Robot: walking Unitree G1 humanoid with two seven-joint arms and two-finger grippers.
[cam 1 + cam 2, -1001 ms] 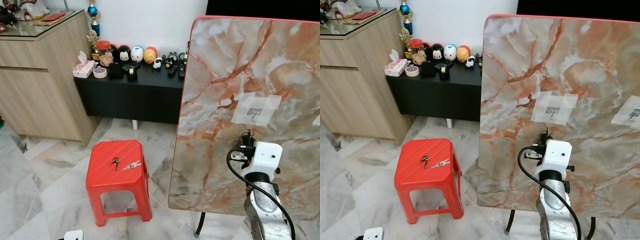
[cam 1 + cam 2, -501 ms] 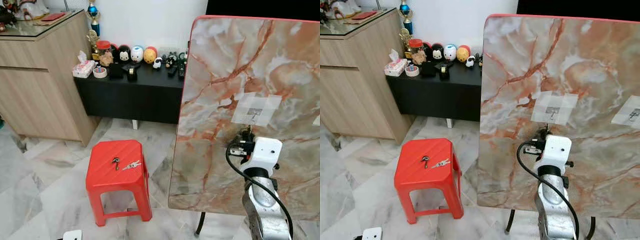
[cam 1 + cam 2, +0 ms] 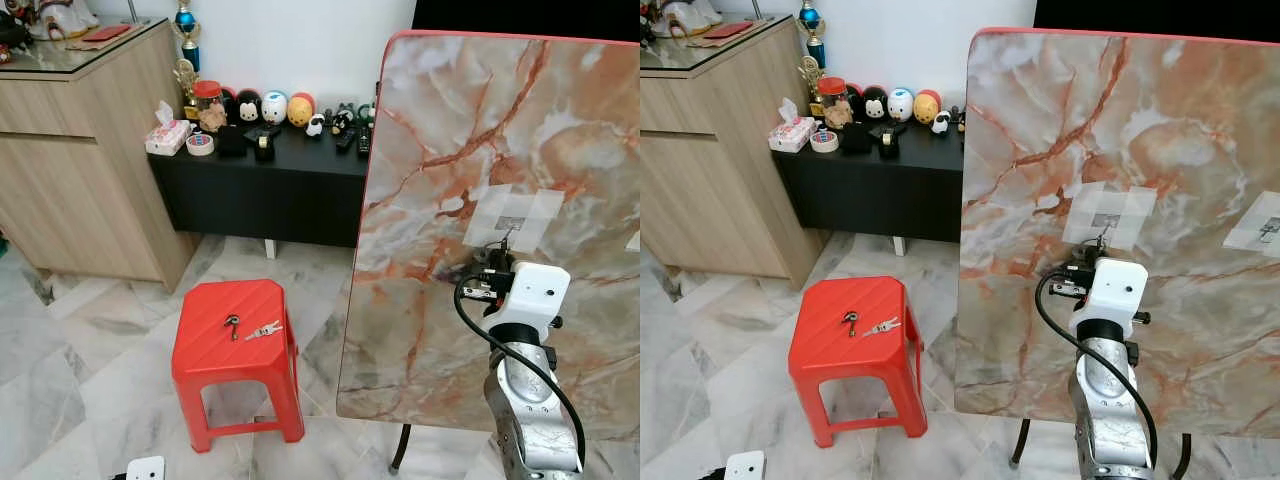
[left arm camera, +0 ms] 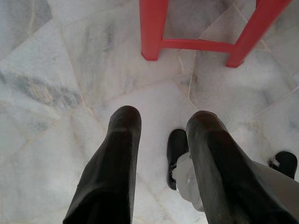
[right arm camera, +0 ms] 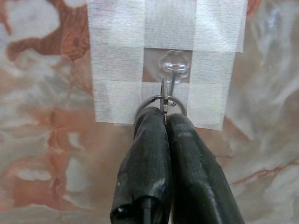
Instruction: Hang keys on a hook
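A clear hook (image 5: 173, 63) is taped with white strips onto an upright marble-patterned board (image 3: 470, 120). My right gripper (image 5: 164, 119) is raised against the board just below the hook (image 3: 511, 228), shut on a metal key ring (image 5: 161, 100). The ring's top lies at the hook's lower end; whether it is over the hook I cannot tell. More keys (image 3: 262, 329) and a small dark key (image 3: 232, 323) lie on a red stool (image 3: 215, 345). My left gripper (image 4: 163, 121) hangs open above the floor near the stool's legs.
A second taped hook (image 3: 1265, 228) sits at the board's right side. A black low cabinet (image 3: 270, 185) with figurines stands behind, with a wooden sideboard (image 3: 80, 160) to the left. The floor is marble tile (image 3: 70, 380). The robot's feet (image 4: 177, 149) show below the left gripper.
My right gripper has risen along the board, bringing the key ring from below the white tape up to the hook. The stool and its keys have not moved.
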